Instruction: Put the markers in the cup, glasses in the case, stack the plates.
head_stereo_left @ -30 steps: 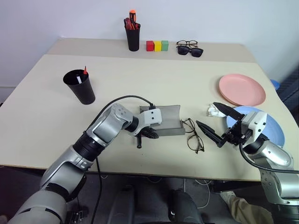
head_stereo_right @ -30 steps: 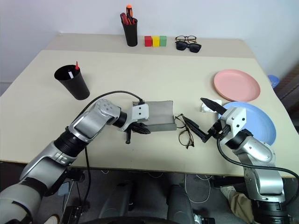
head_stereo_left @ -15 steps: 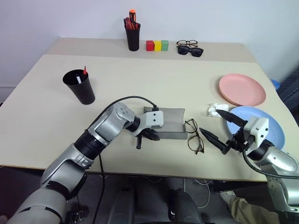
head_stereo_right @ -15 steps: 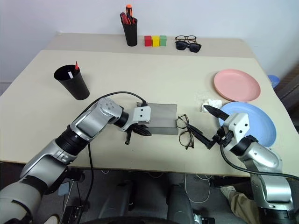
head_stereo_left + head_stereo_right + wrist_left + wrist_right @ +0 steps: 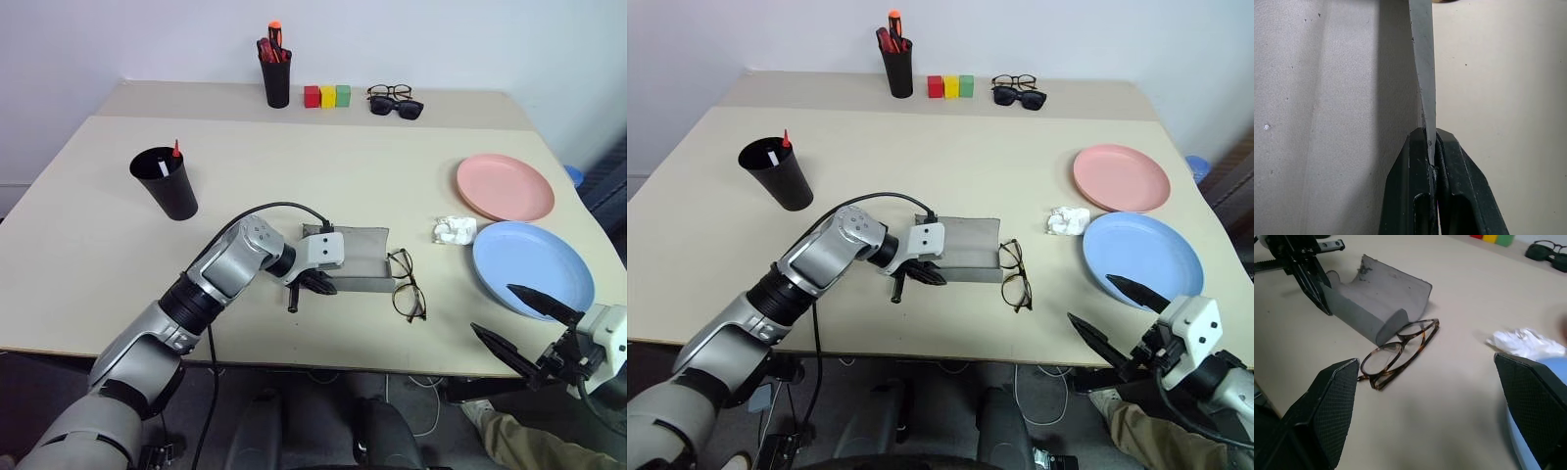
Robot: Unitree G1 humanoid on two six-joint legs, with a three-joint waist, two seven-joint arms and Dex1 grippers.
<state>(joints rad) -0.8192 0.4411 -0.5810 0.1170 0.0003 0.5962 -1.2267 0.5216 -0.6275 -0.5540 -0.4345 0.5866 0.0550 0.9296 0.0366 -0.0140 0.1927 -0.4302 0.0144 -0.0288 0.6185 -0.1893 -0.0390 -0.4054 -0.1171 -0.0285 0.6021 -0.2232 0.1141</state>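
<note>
Between my left gripper's closed fingers, the case's thin flap edge, my right gripper spread wide near the glasses, no readable lettering.

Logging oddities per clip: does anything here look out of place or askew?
A crumpled white wad lies on the table between the glasses and the blue plate; it belongs to no step. The plates are not yet stacked: the pink plate sits beside the blue one. The glasses lie outside the case.
</note>
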